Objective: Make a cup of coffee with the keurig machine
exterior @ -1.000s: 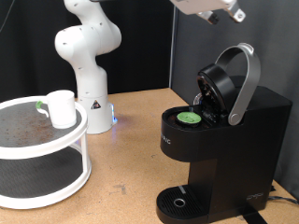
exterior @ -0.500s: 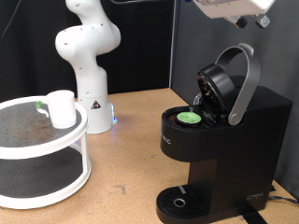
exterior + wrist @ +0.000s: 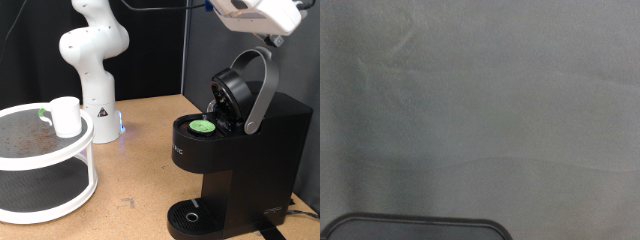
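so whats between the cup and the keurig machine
Exterior view: the white arm base and bare wooden tabletop between the cup and the keurig machine.

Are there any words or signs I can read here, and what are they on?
No word here can be read for sure.
Pale lettering on the front of the keurig machine: too small and blurred to read.
A dark triangle sign on the white arm base: no text legible in it.
The cup: plain, no writing.
The wrist view: only a grey blur, no text.

White two-tier round stand (image 3: pixel 85 150) at exterior view's left — wooden table (image 3: pixel 135 170) — black backdrop (image 3: pixel 200 50).
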